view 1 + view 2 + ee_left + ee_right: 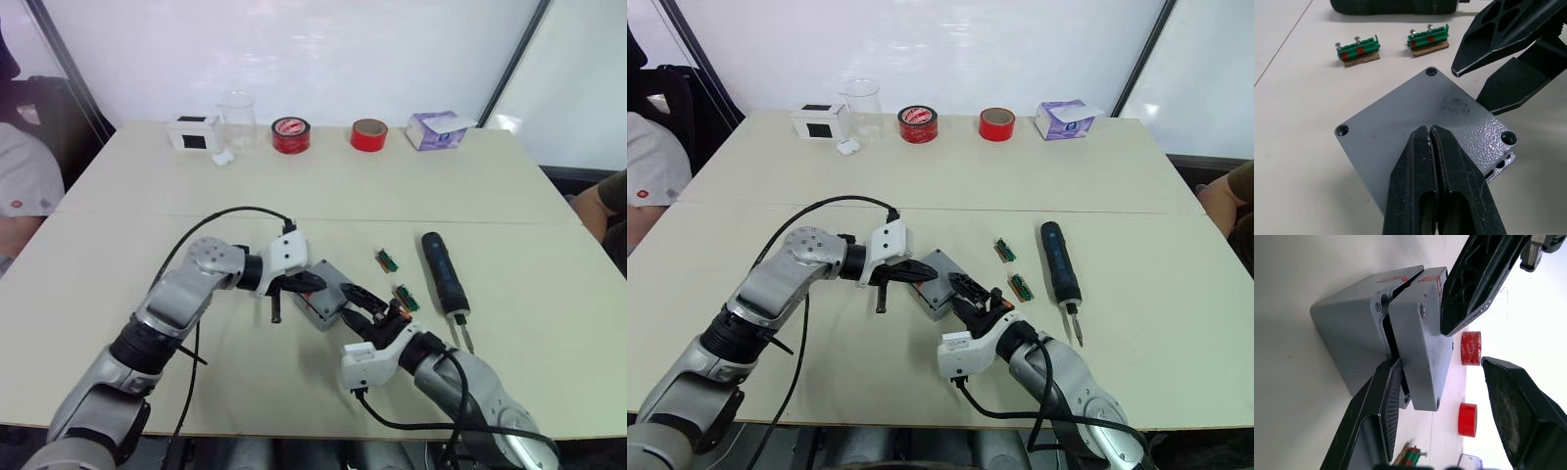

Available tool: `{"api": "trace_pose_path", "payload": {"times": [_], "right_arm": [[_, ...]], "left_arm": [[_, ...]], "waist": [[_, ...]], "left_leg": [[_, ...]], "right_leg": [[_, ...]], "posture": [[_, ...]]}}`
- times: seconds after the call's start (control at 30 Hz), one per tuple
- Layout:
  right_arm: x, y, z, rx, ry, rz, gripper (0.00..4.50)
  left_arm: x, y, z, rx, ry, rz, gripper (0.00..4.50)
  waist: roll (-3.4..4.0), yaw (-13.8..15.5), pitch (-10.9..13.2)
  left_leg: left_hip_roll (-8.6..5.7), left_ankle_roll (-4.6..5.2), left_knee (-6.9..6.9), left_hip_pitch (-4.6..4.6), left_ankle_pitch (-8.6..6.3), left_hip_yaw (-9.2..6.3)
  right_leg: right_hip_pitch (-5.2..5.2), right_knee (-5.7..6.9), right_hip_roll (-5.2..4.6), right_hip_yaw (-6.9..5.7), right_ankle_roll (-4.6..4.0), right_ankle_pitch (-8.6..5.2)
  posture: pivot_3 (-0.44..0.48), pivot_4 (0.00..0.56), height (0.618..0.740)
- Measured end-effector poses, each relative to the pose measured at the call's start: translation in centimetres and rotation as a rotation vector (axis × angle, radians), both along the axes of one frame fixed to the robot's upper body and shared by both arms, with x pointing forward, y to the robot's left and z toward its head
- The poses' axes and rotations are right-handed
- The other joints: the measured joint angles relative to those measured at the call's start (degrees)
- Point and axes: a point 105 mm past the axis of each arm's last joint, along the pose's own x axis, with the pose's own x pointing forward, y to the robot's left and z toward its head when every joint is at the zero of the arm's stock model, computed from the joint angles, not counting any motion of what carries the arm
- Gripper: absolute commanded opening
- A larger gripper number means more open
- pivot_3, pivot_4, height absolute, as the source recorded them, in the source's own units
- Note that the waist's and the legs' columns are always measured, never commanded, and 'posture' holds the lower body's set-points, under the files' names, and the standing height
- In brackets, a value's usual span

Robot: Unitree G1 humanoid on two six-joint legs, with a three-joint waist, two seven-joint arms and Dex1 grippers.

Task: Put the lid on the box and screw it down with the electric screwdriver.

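Note:
The grey lid (325, 291) sits on the grey box (1347, 333), shifted a little, with a gap along one side. Red marks show on both halves by one corner. My left gripper (1428, 129) is shut, its tips pressing down on the lid's (1400, 112) outer face. My right gripper (367, 305) is open at the lid's near-right corner. One of its fingertips (1395, 366) rests at the seam between lid (1420, 347) and box, and the other stands off the lid's face. The electric screwdriver (446, 274) lies flat on the table to the right of the box, bit toward me.
Two green terminal blocks (385, 259) (406, 297) lie between box and screwdriver. Along the far edge stand a white box with a black face (193, 132), a clear beaker (237, 119), two red tape rolls (291, 134) (369, 134) and a purple-white carton (438, 129). People sit at both table ends.

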Motion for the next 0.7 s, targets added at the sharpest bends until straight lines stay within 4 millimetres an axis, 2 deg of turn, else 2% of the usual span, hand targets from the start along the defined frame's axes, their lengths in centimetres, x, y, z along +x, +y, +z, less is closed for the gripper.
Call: {"api": "trace_pose_path", "payload": {"times": [0.03,0.13,0.2,0.57,0.7], "right_arm": [[-0.1,-0.3,-0.2,-0.001,0.01,-0.009,1.98],[-0.3,-0.7,-0.3,0.007,0.023,-0.012,0.56],[-0.4,-0.8,-0.3,0.021,0.032,-0.01,0.05],[-0.2,-1.5,0.0,0.144,0.095,-0.063,0.05],[-0.2,-1.5,-0.2,0.181,0.142,-0.064,0.05]], "left_arm": [[0.0,0.0,0.0,0.002,-0.002,0.0,0.0],[0.1,0.1,-0.1,0.009,-0.011,0.003,0.0],[0.2,0.1,-0.1,0.008,-0.015,0.002,0.0],[0.1,0.1,-0.1,-0.023,-0.033,-0.006,0.0],[-0.1,0.0,0.1,-0.082,0.012,-0.004,0.0]], "waist": [[-0.06,-0.01,-0.06],[-0.07,-0.11,-0.1],[-0.07,-0.1,-0.11],[-0.07,-0.15,-0.12],[-0.06,-0.23,-0.1]], "left_leg": [[0.0,0.0,0.0,0.01,0.0,0.0],[0.0,0.0,0.0,0.06,0.0,0.0],[0.01,0.0,0.0,0.08,0.0,-0.01],[0.03,0.0,0.0,0.1,0.0,-0.23],[0.03,0.0,0.0,0.02,0.0,-0.24]], "right_leg": [[0.0,0.0,0.0,0.0,0.0,0.0],[0.05,0.0,0.0,0.0,-0.01,-0.01],[0.07,0.0,0.01,0.0,-0.01,-0.01],[0.08,0.0,0.01,0.0,-0.02,-0.01],[0.02,0.0,0.01,0.0,-0.02,-0.01]], "posture": [[0.0,0.15,0.74],[0.0,0.15,0.74],[0.0,0.15,0.74],[0.0,0.15,0.74],[0.0,0.15,0.74]]}}
